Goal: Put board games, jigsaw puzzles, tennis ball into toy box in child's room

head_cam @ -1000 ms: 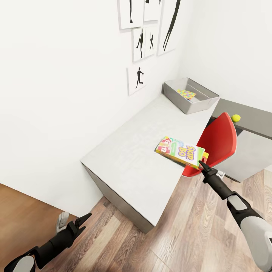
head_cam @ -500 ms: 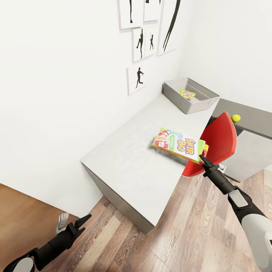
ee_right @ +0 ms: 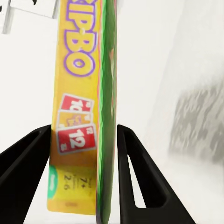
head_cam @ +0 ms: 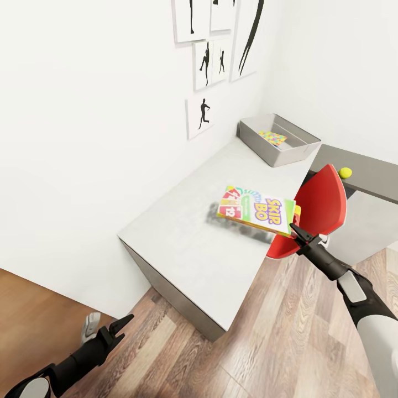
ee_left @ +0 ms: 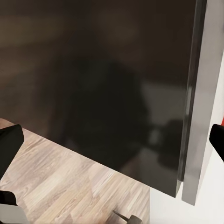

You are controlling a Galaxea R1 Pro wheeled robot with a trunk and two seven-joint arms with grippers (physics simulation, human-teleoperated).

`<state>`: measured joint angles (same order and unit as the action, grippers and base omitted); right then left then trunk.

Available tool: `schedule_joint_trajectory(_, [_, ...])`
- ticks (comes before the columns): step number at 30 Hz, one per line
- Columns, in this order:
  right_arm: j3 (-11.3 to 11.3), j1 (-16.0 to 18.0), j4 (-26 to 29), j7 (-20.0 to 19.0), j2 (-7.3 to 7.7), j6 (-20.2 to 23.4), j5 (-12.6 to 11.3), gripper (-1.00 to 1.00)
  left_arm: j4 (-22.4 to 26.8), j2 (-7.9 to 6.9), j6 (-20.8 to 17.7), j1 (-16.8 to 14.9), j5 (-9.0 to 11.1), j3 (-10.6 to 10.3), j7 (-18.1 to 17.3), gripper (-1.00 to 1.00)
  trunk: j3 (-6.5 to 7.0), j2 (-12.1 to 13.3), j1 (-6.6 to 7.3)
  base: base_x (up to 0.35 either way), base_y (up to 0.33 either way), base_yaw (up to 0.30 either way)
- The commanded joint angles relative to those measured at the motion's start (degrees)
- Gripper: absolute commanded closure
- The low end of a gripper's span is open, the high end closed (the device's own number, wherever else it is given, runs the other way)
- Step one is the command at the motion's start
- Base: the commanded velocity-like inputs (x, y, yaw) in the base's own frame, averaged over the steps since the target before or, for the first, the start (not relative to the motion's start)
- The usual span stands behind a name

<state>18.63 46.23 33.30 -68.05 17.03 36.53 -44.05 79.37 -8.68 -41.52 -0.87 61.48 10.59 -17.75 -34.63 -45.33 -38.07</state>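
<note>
My right gripper (head_cam: pixel 294 228) is shut on the end of the green Skip-Bo board game (head_cam: pixel 256 209), holding it roughly flat just above the table (head_cam: pixel 188 235), where it casts a shadow. In the right wrist view the board game (ee_right: pixel 79 93) stands edge-on between the black fingers (ee_right: pixel 135 177). At the table's far end sits the grey toy box (head_cam: pixel 257 145) with a jigsaw puzzle (head_cam: pixel 272 137) lying inside. The tennis ball (head_cam: pixel 345 172) rests on a darker grey surface to the right. My left gripper (head_cam: pixel 118 326) hangs open, low over the floor.
A red chair (head_cam: pixel 318 207) stands against the table's right edge, just behind my right gripper. Black silhouette pictures (head_cam: pixel 202 116) hang on the white wall. The left wrist view faces the table's dark side panel (ee_left: pixel 107 79) and wood-plank floor (ee_left: pixel 70 191).
The right gripper has carried the Skip-Bo box a little up and to the left, further over the table. Its shadow now shows on the tabletop. The left arm has barely moved.
</note>
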Motion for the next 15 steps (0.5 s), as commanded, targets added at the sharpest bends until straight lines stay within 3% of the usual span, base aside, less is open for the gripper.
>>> schedule_joint_trajectory(1, [-0.01,-0.16,0.47,-0.12,-0.04,0.53,-0.23,1.0,0.0,0.02,-0.37,-0.03,0.11,0.08,-0.09,-1.0,-0.05,-0.04,-0.01,0.0,0.0,0.0])
schedule_joint_trajectory(15, [-0.31,-0.84,2.23,0.41,-0.47,0.79,-0.15,1.0,-0.01,0.07,-0.31,-0.01,0.05,0.06,-0.06,-1.0,2.29,5.17,2.85,0.0,0.0,0.0])
